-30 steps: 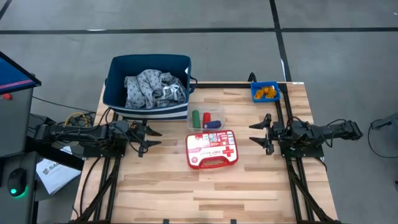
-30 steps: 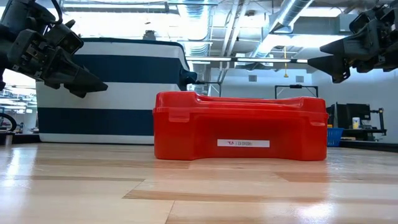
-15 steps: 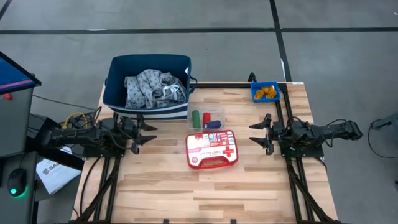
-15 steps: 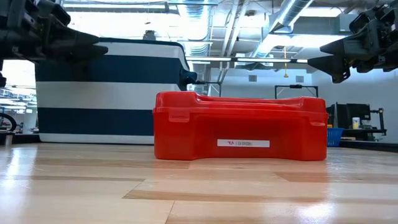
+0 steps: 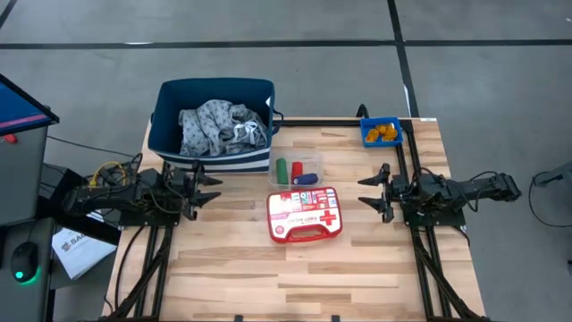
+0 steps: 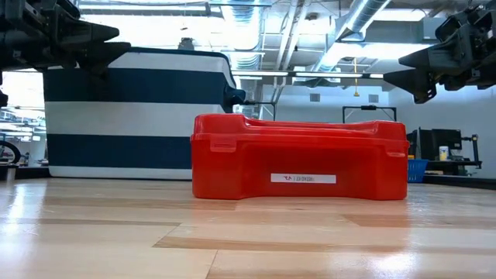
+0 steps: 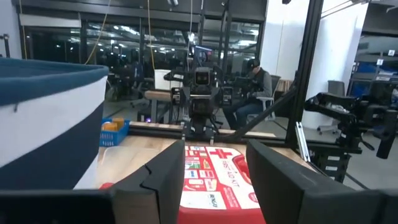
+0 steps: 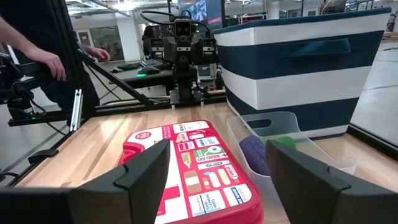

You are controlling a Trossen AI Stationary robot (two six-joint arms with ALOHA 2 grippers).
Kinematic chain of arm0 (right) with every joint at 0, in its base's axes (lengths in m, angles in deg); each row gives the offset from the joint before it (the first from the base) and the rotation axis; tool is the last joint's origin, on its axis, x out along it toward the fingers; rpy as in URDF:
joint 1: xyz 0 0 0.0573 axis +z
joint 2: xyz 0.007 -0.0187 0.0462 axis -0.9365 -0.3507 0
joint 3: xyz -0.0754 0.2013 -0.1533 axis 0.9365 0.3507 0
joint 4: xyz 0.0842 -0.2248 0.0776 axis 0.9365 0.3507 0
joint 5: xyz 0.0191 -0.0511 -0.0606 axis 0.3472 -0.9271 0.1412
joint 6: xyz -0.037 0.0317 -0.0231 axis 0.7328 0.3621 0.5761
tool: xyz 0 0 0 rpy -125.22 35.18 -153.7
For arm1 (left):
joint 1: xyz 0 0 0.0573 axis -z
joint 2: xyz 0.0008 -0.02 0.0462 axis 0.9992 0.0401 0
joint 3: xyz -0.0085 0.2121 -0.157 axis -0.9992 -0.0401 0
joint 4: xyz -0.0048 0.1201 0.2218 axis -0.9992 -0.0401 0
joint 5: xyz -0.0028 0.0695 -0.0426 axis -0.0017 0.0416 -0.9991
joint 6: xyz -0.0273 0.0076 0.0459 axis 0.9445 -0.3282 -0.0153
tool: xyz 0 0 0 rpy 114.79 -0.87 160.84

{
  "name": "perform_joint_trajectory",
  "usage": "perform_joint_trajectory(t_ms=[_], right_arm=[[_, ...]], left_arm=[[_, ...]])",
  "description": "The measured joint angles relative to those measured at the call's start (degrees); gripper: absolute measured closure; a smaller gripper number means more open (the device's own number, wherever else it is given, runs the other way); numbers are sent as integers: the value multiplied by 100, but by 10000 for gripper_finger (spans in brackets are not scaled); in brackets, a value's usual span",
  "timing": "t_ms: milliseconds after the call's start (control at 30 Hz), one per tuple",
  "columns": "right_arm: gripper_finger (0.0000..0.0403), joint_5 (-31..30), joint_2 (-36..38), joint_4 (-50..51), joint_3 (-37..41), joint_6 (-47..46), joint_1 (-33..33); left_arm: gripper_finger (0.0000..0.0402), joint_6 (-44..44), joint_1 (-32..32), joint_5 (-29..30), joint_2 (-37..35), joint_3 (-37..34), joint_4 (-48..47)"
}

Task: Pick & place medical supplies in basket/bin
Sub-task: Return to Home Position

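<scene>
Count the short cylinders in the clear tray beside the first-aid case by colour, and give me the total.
Green cylinder: 1
Red cylinder: 1
Dark blue cylinder: 1
Total: 3, all in the clear tray

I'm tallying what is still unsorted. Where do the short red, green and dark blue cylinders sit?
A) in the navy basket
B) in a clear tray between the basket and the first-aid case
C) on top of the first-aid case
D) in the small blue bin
B: the cylinders stand in a clear tray between the navy basket and the first-aid case.
</scene>
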Motion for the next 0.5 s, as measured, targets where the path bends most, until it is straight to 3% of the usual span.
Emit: perform_joint_trajectory(t_ms=[500], right_arm=[[143, 0, 0, 0, 0, 0, 0]], left_arm=[[238, 0, 0, -2, 87, 0, 0]])
